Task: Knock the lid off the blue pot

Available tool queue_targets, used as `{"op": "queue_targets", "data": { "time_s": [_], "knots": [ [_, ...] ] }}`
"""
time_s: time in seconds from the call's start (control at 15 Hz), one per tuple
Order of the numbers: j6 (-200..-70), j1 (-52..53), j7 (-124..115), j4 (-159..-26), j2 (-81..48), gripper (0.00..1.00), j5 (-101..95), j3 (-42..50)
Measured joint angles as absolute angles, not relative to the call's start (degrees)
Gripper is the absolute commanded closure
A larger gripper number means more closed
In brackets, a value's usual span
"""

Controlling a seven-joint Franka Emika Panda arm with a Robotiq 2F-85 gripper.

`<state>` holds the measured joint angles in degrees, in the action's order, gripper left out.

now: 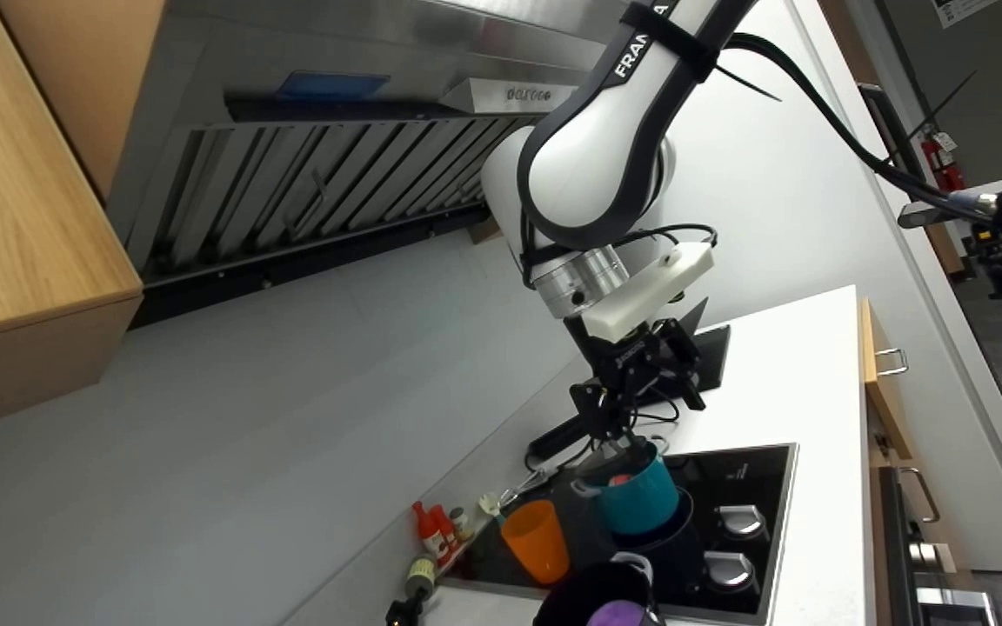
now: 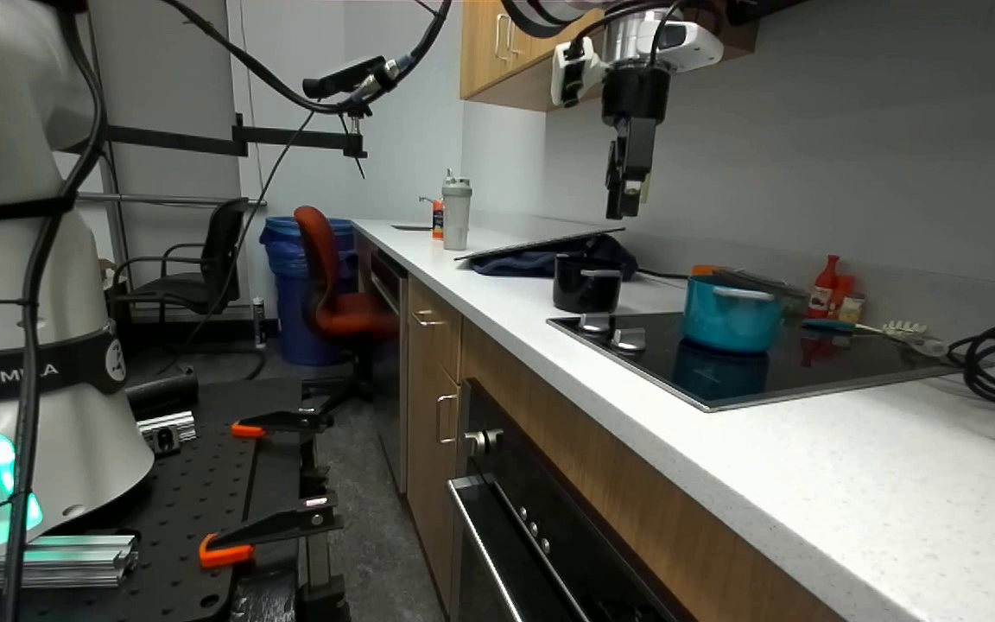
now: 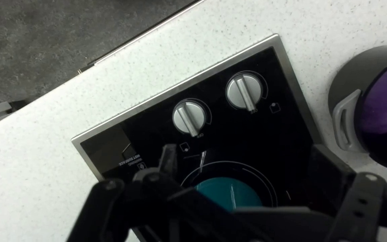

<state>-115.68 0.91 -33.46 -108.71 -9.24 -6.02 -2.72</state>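
Observation:
The blue pot (image 1: 644, 504) stands upright on the cooktop in both exterior views (image 2: 731, 321). A teal patch of it, or of its reflection, shows in the wrist view (image 3: 227, 192). The dark lid (image 2: 757, 283) slants over the pot's top towards the wall; how it rests is unclear. In an exterior view the lid (image 1: 616, 461) leaves part of the pot's inside visible, with something pinkish there. My gripper (image 2: 623, 210) points down, above the pot's level. In the wrist view its fingers (image 3: 247, 153) are wide apart with nothing between them. A dark pale-edged shape below them may be the lid.
A black pot (image 2: 586, 285) stands beside the cooktop (image 3: 274, 134), with a purple vessel (image 3: 386, 101) in it. An orange cup (image 1: 537, 541) and red bottles (image 2: 822, 289) stand near the wall. The range hood (image 1: 318, 174) hangs overhead. Knobs (image 3: 189, 117) line the cooktop's front.

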Motion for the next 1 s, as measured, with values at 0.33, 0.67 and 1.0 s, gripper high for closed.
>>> {"op": "queue_targets", "data": {
  "time_s": [0.33,0.67,1.0],
  "knots": [
    [-115.69,1.02,-33.72,-108.40,-9.47,0.00,-6.24,-2.58],
    [-115.68,1.06,-33.69,-108.56,-9.51,0.00,-6.24,-2.55],
    [-115.68,1.07,-33.69,-108.36,-10.02,0.00,-6.24,-1.51]
  ]
}}
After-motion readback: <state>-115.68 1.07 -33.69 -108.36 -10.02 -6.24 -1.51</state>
